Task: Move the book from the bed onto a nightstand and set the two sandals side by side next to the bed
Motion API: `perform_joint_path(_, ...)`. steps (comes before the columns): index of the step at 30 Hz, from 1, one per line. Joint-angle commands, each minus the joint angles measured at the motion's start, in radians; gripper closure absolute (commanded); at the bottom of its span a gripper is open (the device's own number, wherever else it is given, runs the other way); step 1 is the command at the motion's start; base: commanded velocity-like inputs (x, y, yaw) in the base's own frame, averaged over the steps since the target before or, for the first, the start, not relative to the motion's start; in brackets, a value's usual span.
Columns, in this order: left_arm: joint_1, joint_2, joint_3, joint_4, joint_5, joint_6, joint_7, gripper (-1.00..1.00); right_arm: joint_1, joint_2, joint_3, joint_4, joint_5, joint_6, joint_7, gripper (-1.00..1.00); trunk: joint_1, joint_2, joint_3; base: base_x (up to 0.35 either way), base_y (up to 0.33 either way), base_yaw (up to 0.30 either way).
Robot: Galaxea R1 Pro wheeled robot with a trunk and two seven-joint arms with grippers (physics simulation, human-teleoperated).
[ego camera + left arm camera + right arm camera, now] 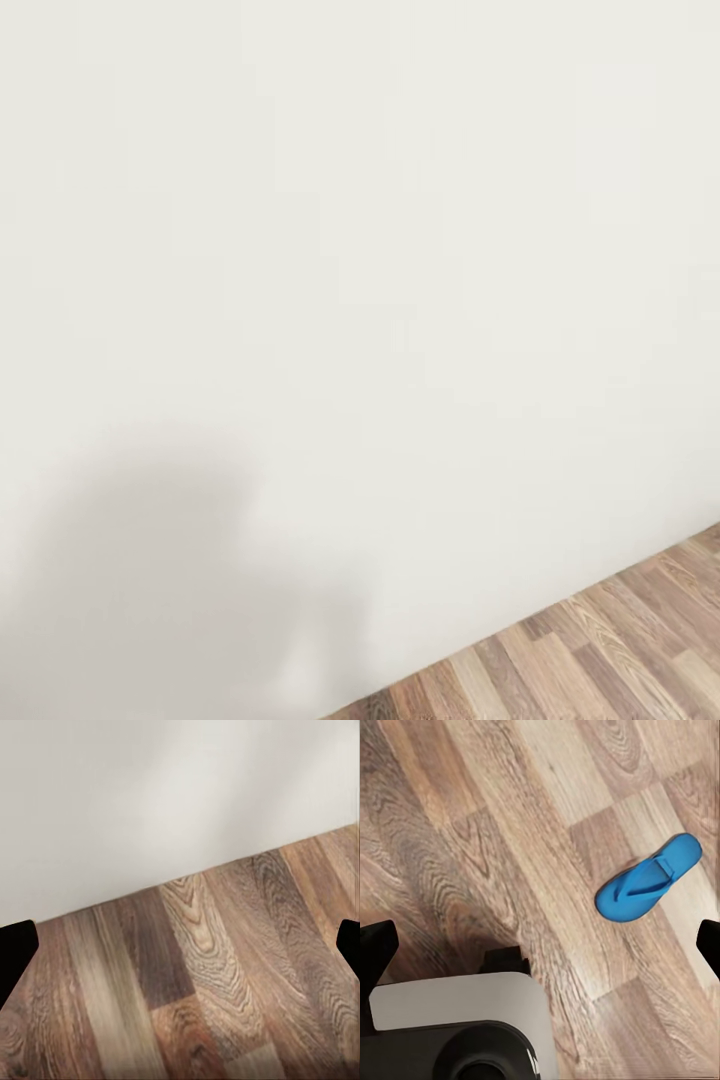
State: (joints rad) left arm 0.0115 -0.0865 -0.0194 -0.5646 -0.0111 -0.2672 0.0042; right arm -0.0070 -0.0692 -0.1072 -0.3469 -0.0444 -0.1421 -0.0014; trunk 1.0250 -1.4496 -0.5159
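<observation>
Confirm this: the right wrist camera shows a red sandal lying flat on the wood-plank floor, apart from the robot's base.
Not quite. The sandal is bright blue, not red, as the right wrist view shows. The rest holds: it lies flat on the wood-plank floor, apart from the robot's base.

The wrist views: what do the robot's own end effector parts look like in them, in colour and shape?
Little of them shows. In the left wrist view, each finger of the left end effector is a plain black, blunt shape at the picture's edge, with no marking. The right end effector's fingers look the same: black and unmarked. Beside them appears a light grey, rounded body panel above a black rounded part. No cables are visible.
</observation>
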Motion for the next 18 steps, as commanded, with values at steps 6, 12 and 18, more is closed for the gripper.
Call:
perform_joint_path(6, 0.001, -0.001, -0.001, -0.001, -0.002, -0.001, 0.0, -1.0, -0.001, 0.0, 0.0, 0.001, -0.005, -0.004, 0.0, -1.0, 0.0, 0.0, -0.001, 0.0, 0.0, -0.284)
perform_joint_path(12, 0.001, -0.001, -0.001, -0.001, -0.001, -0.001, 0.0, -1.0, -0.001, 0.001, 0.0, 0.002, -0.005, -0.004, 0.0, -1.0, 0.0, 0.0, -0.001, 0.0, 0.0, -0.284)
perform_joint_path(18, 0.001, -0.001, -0.001, -0.001, -0.001, -0.001, 0.0, -1.0, -0.001, 0.002, 0.0, 0.001, -0.005, -0.004, 0.0, -1.0, 0.0, 0.0, -0.001, 0.0, 0.0, -0.284)
